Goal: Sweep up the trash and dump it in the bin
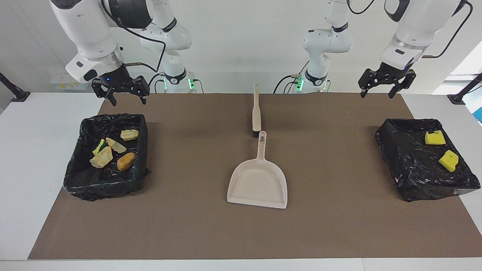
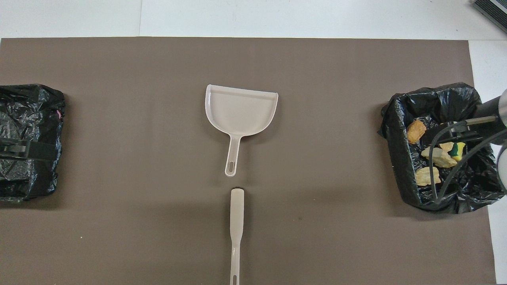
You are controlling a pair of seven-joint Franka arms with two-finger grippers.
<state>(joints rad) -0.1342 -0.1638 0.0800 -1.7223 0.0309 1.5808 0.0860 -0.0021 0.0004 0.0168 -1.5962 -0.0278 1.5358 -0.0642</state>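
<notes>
The trash lies in two black-lined bins. The bin (image 1: pixel 141 150) toward the right arm's end holds several scraps: tan lumps (image 1: pixel 101 158), an orange-brown lump (image 1: pixel 125 161) and a yellow-green piece (image 1: pixel 98 146). Its contents also show in the overhead view, with the orange-brown lump (image 2: pixel 416 131) farthest from the robots. The bin (image 1: pixel 406 165) toward the left arm's end holds two yellow sponge pieces (image 1: pixel 435 138) (image 1: pixel 448 160). My right gripper (image 1: pixel 128 102) hangs open and empty over its bin. My left gripper (image 1: pixel 376 96) hangs open and empty, high over the other bin.
A beige dustpan (image 1: pixel 260 184) lies mid-mat, its handle pointing toward the robots. A beige brush (image 1: pixel 256 113) lies in line with it, nearer to the robots, its head almost at the handle's tip. The brown mat (image 1: pixel 339 218) covers most of the white table.
</notes>
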